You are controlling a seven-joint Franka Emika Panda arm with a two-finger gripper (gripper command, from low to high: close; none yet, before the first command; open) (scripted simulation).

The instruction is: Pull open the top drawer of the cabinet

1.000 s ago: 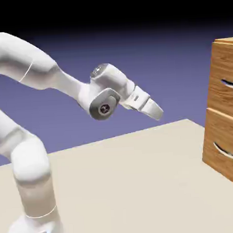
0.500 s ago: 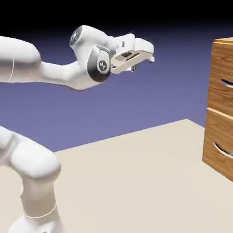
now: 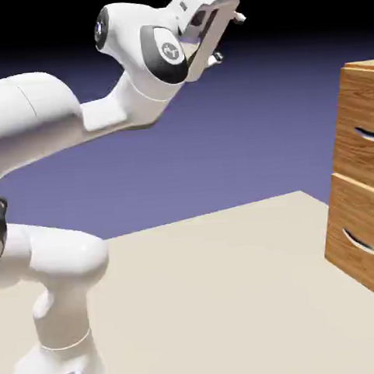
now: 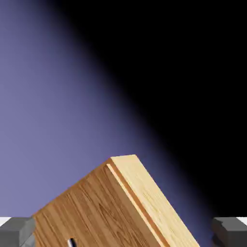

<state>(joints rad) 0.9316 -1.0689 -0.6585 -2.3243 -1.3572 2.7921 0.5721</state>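
Observation:
The cabinet (image 3: 363, 210) stands at the exterior view's right edge, cut off by the frame. Its top drawer (image 3: 363, 121) is flush with the front and carries a curved silver handle (image 3: 370, 134). My gripper (image 3: 228, 38) is high in the air near the top of the picture, far to the left of the cabinet and above it. It is open, with nothing between its fingers. In the hand view the cabinet (image 4: 144, 193) appears tilted and distant at the bottom. The grey fingertips (image 4: 17, 232) sit wide apart at the bottom corners, and a sliver of the handle (image 4: 71, 242) shows.
The lower drawer (image 3: 357, 250) with a like silver handle (image 3: 365, 244) sits under the top one. The beige table (image 3: 212, 297) stretches between the robot base (image 3: 53, 362) and the cabinet.
The arm swung up: the hand rose from mid-height to the top of the picture and tipped upward. The jaws stayed open.

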